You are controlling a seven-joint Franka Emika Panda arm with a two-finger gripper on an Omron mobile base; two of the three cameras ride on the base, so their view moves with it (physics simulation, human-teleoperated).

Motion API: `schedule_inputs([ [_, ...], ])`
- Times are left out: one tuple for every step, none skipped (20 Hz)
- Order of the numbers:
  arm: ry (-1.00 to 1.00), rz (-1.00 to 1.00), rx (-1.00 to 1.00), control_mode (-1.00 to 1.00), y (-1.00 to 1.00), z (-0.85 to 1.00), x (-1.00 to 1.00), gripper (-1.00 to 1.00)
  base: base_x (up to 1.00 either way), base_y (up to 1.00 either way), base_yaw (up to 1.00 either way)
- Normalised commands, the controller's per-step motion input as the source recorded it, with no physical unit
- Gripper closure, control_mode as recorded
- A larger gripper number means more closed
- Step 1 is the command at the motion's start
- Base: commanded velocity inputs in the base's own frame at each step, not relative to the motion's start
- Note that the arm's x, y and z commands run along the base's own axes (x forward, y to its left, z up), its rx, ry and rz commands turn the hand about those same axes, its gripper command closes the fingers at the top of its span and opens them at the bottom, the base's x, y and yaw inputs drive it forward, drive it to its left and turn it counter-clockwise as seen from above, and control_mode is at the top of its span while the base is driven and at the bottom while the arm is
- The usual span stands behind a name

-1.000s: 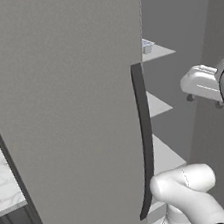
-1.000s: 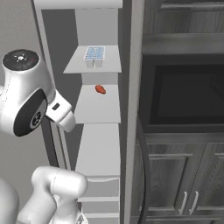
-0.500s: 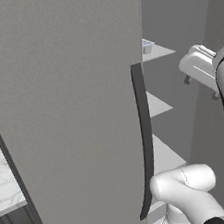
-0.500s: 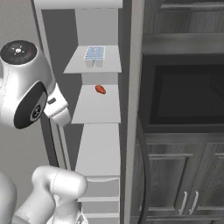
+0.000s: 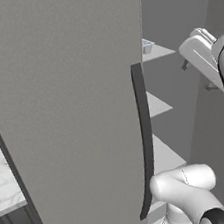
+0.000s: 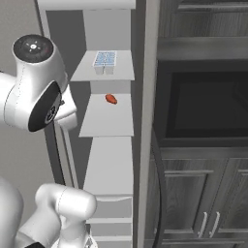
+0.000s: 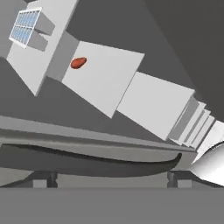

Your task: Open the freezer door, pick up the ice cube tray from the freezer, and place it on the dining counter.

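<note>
The freezer door stands swung open, its dark curved handle facing me. Inside the freezer the pale blue ice cube tray rests on the upper white shelf. The left base view catches only a corner of the ice cube tray past the door's edge. My gripper is open and holds nothing, hanging in front of the shelves and apart from the tray. In the rolled hand view the tray lies far off at the upper left, and the door handle runs just beyond my gripper.
A small red item lies on the shelf below the tray. Dark wood-grain cabinets and a dark oven niche stand right of the freezer. A white marble top shows left of the door; I cannot tell whether it is the dining counter.
My hand and forearm have risen in front of the open freezer, toward the height of the upper shelves. The jaws have stayed open; the door and tray have not moved.
</note>
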Motion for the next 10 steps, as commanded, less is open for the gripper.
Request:
schedule_inputs([
  [-0.01,-0.09,0.1,-1.0,-0.03,0.16,0.43,-1.0,0.0,0.0,0.0],
  [-0.03,-0.11,0.06,-1.0,-0.14,0.09,0.37,-1.0,0.0,0.0,0.0],
  [-0.05,-0.11,0.03,-1.0,-0.23,0.03,0.31,-1.0,0.0,0.0,0.0],
  [-0.06,-0.11,0.0,-1.0,-0.21,0.06,0.28,-1.0,0.0,0.0,0.0],
  [-0.06,-0.11,0.0,-1.0,-0.16,0.07,0.3,-1.0,0.0,0.0,0.0],
  [-0.04,-0.12,0.0,-1.0,-0.16,0.05,0.34,-1.0,0.0,0.0,0.0],
  [-0.03,-0.11,0.0,-1.0,-0.19,0.01,0.37,-1.0,0.0,0.0,0.0],
  [-0.03,-0.11,0.0,-1.0,-0.21,0.0,0.38,-1.0,0.0,0.0,0.0],
  [-0.03,-0.09,0.0,-1.0,-0.21,0.0,0.39,-1.0,0.0,0.0,0.0],
  [-0.02,-0.08,0.0,-1.0,-0.11,0.0,0.42,-1.0,0.0,0.0,0.0],
])
